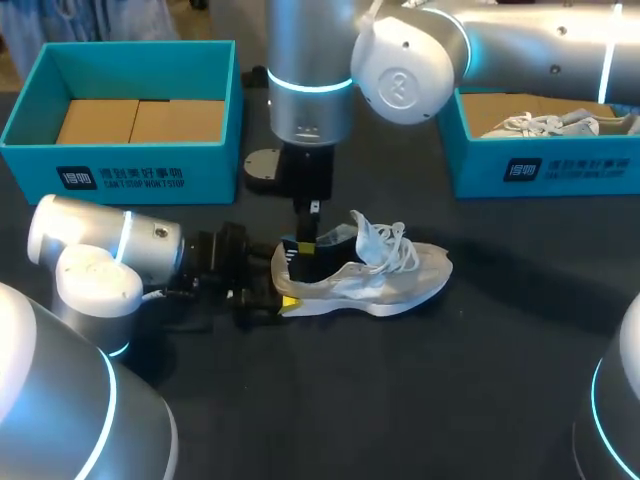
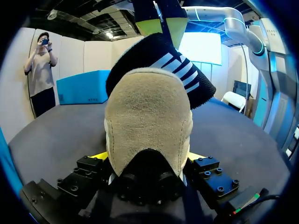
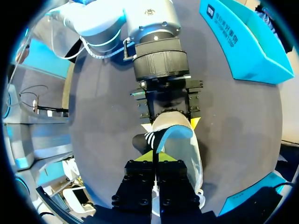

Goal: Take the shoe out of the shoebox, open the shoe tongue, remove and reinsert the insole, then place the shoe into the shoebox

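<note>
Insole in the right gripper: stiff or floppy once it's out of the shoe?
Probably floppy: the insole curves between the right gripper and the shoe. Likely light, since it looks thin. It may drag coming out, since the left gripper squeezes the shoe.

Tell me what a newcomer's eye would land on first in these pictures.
A pale shoe sits mid-table, its heel clamped by the left claw. From above, the right claw pinches the black striped insole, which sticks partly out of the shoe's opening. Behind stand two turquoise boxes: the left shoebox and the right shoebox, which holds a second shoe.
</note>
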You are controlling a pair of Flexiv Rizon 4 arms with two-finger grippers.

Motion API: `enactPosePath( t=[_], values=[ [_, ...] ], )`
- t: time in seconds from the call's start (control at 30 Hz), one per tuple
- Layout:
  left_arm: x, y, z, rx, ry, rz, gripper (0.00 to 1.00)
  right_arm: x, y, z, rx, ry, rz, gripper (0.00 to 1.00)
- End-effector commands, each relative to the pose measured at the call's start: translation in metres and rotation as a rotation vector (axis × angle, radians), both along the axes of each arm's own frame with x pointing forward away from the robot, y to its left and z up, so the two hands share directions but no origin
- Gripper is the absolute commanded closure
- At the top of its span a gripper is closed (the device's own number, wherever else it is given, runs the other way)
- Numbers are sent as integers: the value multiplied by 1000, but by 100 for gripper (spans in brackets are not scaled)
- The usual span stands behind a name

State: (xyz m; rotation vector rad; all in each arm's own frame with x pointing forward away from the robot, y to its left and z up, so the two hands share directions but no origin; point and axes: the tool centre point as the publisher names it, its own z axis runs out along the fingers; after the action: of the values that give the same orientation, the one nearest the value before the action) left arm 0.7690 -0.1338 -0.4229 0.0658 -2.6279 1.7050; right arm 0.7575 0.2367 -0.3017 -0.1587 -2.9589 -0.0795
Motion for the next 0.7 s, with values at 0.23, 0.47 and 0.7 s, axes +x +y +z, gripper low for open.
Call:
enactPosePath(
  t=[0.23,0.47,0.7],
  values=[
    [0,0,-4,0,0,2,100,-2,-15,14,15,35,4,100],
    [0,0,-4,0,0,2,100,2,-18,15,15,52,32,100],
    [0,0,-4,0,0,2,100,2,-15,11,33,70,48,69]
  ],
)
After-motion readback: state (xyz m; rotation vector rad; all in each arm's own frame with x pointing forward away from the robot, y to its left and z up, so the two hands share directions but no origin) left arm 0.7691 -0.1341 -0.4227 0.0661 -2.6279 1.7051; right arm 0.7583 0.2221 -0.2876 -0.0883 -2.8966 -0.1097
